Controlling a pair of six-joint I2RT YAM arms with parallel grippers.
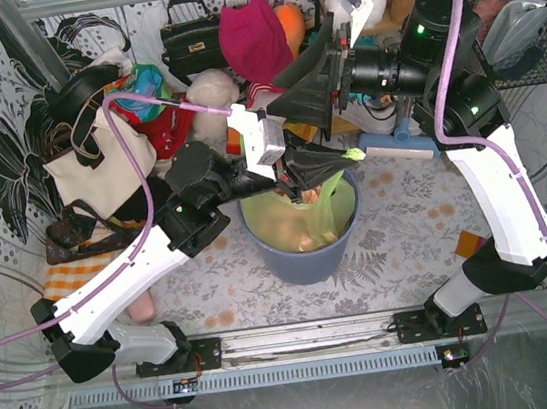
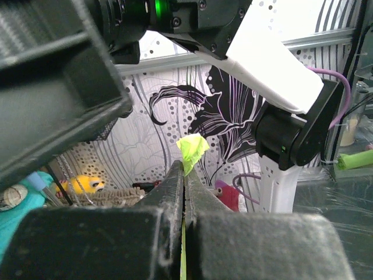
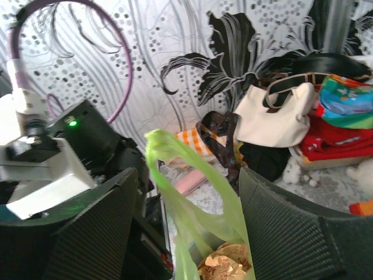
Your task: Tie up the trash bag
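Observation:
The trash bag (image 1: 307, 210) is lime-green and sits in a round blue-grey bin (image 1: 306, 259) at mid-table. My left gripper (image 1: 341, 159) reaches over the bin from the left. It is shut on one handle strip of the bag, whose tip (image 2: 192, 149) sticks out past the pressed-together fingers (image 2: 175, 186). My right gripper (image 1: 290, 96) hangs above and behind the bin and is open. In the right wrist view another green handle loop (image 3: 175, 175) rises free between its wide-apart fingers (image 3: 291, 221), touching neither. Crumpled tan paper (image 3: 224, 265) shows inside the bag.
A white tote (image 1: 97, 167), a black handbag (image 1: 189, 39), a magenta cloth (image 1: 253, 36) and plush toys crowd the back of the table. A wire basket (image 1: 533, 29) sits at the back right. The right arm's black fingers pass close above my left gripper.

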